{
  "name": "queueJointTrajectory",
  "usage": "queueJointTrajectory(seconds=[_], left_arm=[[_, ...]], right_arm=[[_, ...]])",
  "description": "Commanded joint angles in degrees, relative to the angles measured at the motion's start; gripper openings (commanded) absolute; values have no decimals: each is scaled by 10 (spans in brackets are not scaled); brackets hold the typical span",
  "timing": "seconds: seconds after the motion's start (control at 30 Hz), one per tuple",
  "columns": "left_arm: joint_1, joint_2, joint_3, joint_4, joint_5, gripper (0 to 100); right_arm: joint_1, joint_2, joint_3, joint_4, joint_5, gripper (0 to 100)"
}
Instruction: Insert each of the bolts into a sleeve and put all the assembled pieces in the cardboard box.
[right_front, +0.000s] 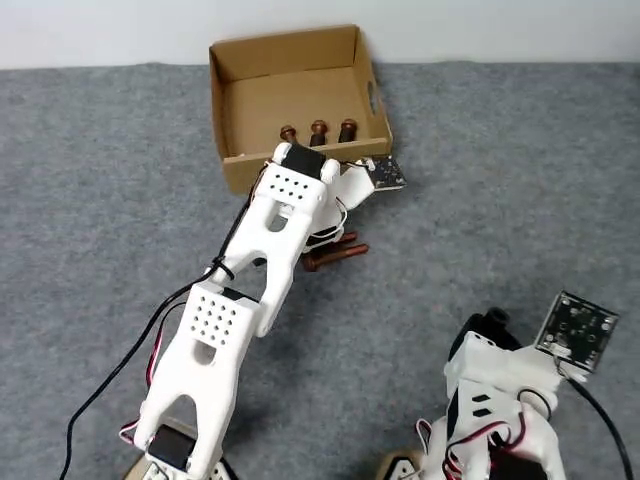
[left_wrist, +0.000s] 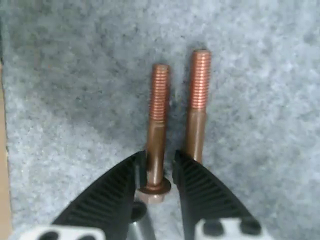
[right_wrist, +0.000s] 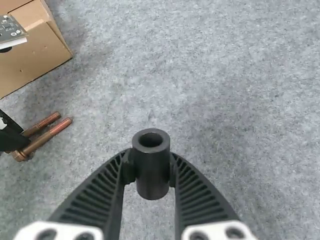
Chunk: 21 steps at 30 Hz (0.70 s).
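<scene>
1. The grey counter (right_front: 520, 180) carries everything.
2. The box (right_front: 285, 42) sits at the far side with its top open. Three pieces (right_front: 318, 130) stand in a row along its near wall.
3. My left arm (right_front: 270, 250) is stretched out to just in front of the box. My right arm (right_front: 500, 390) is folded at the near edge, well apart from it.
4. The right pincer (right_wrist: 150, 162) is clamped on a black sleeve (right_wrist: 151, 150), with the open bore turned to the wrist camera.
5. The left pincer (left_wrist: 159, 160) is only a little open. Its fingers stand on both sides of one shank, just beside the head, and I see a thin gap at one finger.
6. Two bolts (right_front: 335, 250) lie side by side on the counter near the box, one of them between those fingers.
</scene>
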<state>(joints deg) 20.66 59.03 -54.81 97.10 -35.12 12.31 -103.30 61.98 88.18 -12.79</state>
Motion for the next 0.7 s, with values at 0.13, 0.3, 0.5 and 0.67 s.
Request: queueJointTrajectory(seconds=[0.13, 0.3, 0.5, 0.67], left_arm=[[0, 7, -6, -25, -3, 104], [-6, 35, -43, -11, -2, 92], [-1, 47, -62, 21, -4, 4], [-4, 29, -121, 34, 46, 4]], right_arm=[[6, -1, -1, -14, 6, 8], [6, -1, -1, -13, 6, 8], [7, -1, -1, -13, 6, 8], [7, -2, -1, -13, 6, 8]])
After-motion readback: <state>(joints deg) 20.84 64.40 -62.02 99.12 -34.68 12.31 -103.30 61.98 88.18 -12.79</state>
